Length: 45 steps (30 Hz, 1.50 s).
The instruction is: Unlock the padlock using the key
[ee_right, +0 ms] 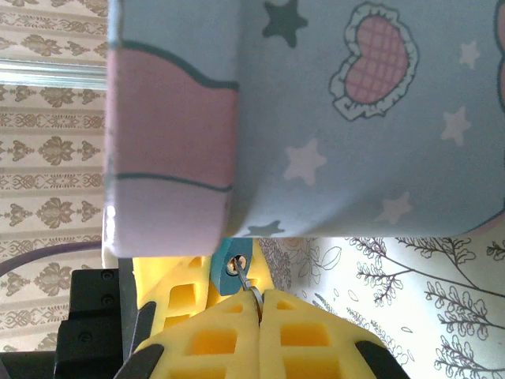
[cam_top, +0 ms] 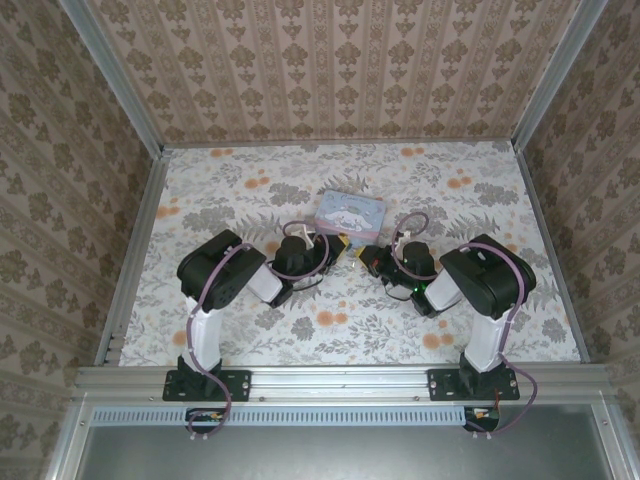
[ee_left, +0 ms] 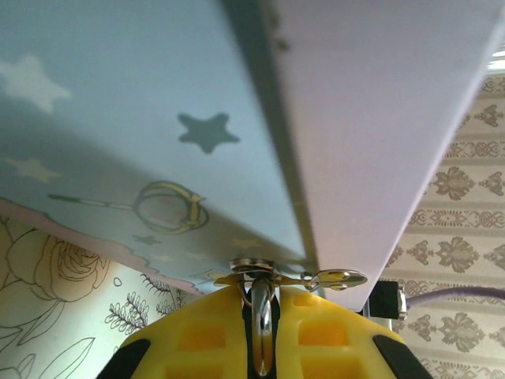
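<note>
Both jaws are squeezing tight: my left gripper (ee_left: 264, 304) on the padlock (ee_right: 235, 264), my right gripper (ee_right: 258, 298) on the key (ee_right: 250, 289) poking into it. Twisting crooked, I am risking bending the key.

Right tool (ee_right: 259, 304) pinching key (ee_right: 249, 289), tip at padlock (ee_right: 238, 254) keyhole (tin (ee_right: 316, 118) just above).

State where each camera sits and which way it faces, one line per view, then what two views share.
Top external: above and behind the arms, looking down at the table; left arm and right arm show.
Left wrist: on the left arm, facing the tin's side; the shut left gripper shows.
Right wrist: on the right arm, facing the tin; right gripper holds the key at the padlock.
Shared: the tin.
</note>
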### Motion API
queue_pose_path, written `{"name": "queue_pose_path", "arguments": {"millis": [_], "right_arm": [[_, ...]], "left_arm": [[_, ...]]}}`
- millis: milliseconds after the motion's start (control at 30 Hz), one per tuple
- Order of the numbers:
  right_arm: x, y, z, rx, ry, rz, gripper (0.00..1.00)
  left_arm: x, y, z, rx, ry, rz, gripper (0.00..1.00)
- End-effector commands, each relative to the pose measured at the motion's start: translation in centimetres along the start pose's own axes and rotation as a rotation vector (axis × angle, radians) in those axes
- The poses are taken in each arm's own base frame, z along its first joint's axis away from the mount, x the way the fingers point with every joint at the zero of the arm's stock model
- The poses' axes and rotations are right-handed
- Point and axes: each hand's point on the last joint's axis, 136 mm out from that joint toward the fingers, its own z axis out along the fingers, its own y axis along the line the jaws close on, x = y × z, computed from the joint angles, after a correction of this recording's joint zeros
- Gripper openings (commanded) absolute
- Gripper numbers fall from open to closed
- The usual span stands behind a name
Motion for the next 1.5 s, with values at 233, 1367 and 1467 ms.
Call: {"name": "queue_pose_path", "arguments": {"millis": [233, 1367, 1467], "right_arm": [[-1.3, 3.1, 0.9, -0.102, -0.018, -0.015, 0.0], [-3.0, 6.2, 2.3, -0.2, 0.042, 0.084, 0.0], [-3.2, 6.9, 2.7, -0.219, 0.05, 0.099, 0.0]], "left_arm": [[3.6, -5.1, 0.8, 0.141, 0.119, -0.006, 0.0], [4.7, -7.8, 1.4, 0.2, 0.149, -0.035, 0.0], [4.8, -8.0, 1.4, 0.205, 0.151, -0.037, 0.0]]}}
